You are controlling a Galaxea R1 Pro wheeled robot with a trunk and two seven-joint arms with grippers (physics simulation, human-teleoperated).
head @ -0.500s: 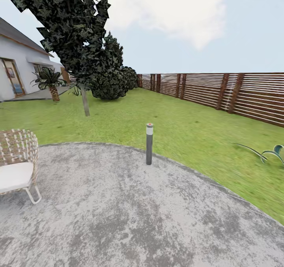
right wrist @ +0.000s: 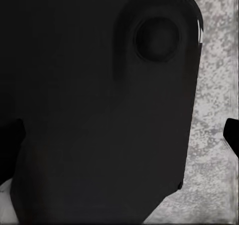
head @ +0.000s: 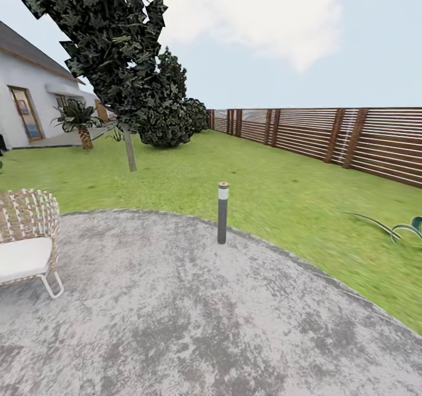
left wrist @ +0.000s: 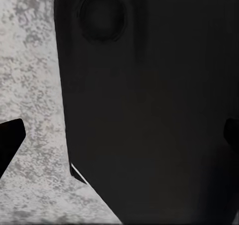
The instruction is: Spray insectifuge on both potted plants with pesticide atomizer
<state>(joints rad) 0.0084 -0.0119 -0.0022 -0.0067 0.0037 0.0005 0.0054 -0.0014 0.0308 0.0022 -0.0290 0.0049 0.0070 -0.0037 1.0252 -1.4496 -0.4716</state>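
Fingers: in the left wrist view one dark fingertip (left wrist: 10,141) sits at the frame edge and another at the opposite edge, with a big black robot body panel (left wrist: 154,110) between them and the camera's line of sight. Can't tell whether they're spread or pressed together. Right wrist view is the same: dark fingertip (right wrist: 232,135) at one edge, black panel (right wrist: 99,110) across the middle, state unreadable. Both wrist cameras see mottled grey paving (left wrist: 35,85) behind the panels.

Head view, outward from the robot: round grey mottled paving (head: 193,320) covers the foreground. Wicker chair (head: 26,238) with a white cushion at 9 o'clock on the paving. Grey bollard lamp (head: 222,212), red-tipped cap, upright near the paving's far edge at 12 o'clock. Beyond it, green lawn (head: 275,191) of the garden. Long thin green leaves (head: 387,227) lie on the grass at 3 o'clock, cut by the frame edge; pot not visible, so can't tell whether they belong to a potted plant. Brown slat fence (head: 328,138) runs from 12 to 2 o'clock. Dark tree (head: 111,44) and dark shrubs (head: 170,115) at 11 o'clock, small palm (head: 79,120) and white house (head: 29,103) at 10 o'clock.

No readable writing, brands or labels anywhere.
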